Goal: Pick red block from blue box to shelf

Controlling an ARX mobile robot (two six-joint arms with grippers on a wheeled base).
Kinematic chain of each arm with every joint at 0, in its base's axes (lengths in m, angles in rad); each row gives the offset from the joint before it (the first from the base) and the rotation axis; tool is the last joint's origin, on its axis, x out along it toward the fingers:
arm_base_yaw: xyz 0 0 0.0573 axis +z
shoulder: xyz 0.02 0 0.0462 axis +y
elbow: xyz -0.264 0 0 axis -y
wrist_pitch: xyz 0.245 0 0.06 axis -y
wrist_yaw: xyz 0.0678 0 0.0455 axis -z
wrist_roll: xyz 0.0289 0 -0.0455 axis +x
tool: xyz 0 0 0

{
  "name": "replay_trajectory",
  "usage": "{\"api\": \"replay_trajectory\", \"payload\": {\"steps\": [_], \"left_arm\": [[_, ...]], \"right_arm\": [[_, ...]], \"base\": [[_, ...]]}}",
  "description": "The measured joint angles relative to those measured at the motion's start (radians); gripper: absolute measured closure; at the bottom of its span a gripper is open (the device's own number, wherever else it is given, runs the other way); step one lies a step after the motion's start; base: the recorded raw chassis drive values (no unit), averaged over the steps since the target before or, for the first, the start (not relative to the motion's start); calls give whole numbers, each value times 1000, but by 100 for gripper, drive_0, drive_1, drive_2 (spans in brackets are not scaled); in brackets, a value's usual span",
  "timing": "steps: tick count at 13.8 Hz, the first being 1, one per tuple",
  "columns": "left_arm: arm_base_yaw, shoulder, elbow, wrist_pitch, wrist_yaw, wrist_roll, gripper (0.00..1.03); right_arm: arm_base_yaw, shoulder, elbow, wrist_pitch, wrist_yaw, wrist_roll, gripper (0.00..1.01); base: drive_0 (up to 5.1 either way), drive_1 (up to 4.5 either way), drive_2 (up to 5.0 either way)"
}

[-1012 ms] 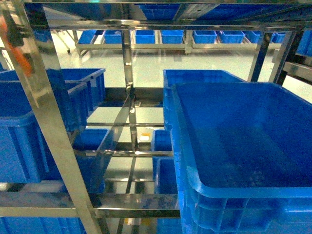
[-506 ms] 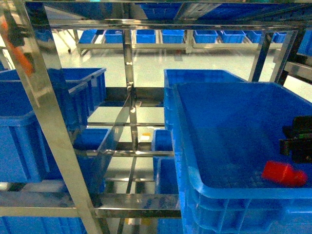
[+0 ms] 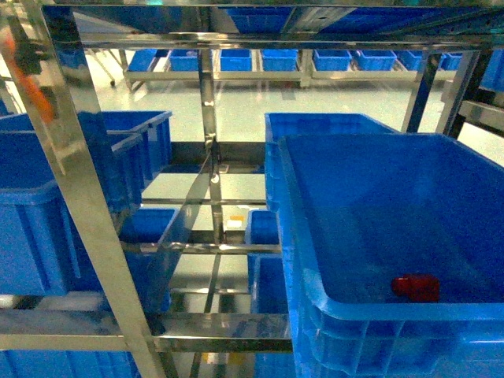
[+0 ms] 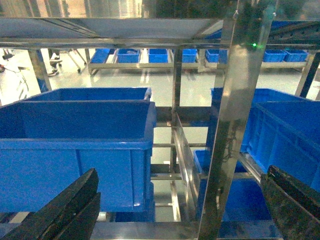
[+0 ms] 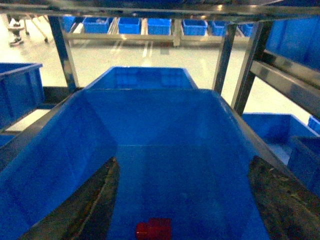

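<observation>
The red block (image 3: 416, 287) lies on its side on the floor of a dark blue crate (image 3: 309, 277) that sits in the shelf (image 3: 79, 181). In the right wrist view the red block (image 5: 154, 230) rests low between the spread fingers of my right gripper (image 5: 184, 161), which is open and touches nothing. In the left wrist view my left gripper (image 4: 183, 172) is open and empty, facing a steel post of the shelf (image 4: 235, 125). Neither gripper shows in the head view. The blue box is in view.
More dark blue crates (image 3: 47, 205) fill the left bay and the lower tiers (image 3: 264, 276). Steel posts and rails (image 3: 209, 118) frame each bay. A row of crates (image 3: 279, 59) lines the far side of the pale floor.
A second ago the crate was bare. Half a second ago my right gripper held the red block over it. Now the block lies loose on the crate floor and the gripper has left the head view.
</observation>
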Motion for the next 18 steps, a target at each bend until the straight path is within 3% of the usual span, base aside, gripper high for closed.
{"api": "replay_trajectory", "payload": {"steps": [2, 4, 6, 16, 18], "left_arm": [[1, 0, 0, -4, 0, 0, 5], [1, 0, 0, -4, 0, 0, 5], [1, 0, 0, -3, -2, 0, 5], [1, 0, 0, -3, 0, 0, 5], [1, 0, 0, -3, 0, 0, 5]], "right_arm": [[-24, -137, -82, 31, -20, 0, 46], [-45, -251, -159, -34, -42, 0, 75], [-116, -379, -206, -102, -110, 0, 100], [-119, -960, -295, -577, -116, 2, 99], [-119, -1015, -295, -628, -116, 2, 99]], "base": [[0, 0, 0], [0, 0, 0], [0, 0, 0], [0, 0, 0], [0, 0, 0]]}}
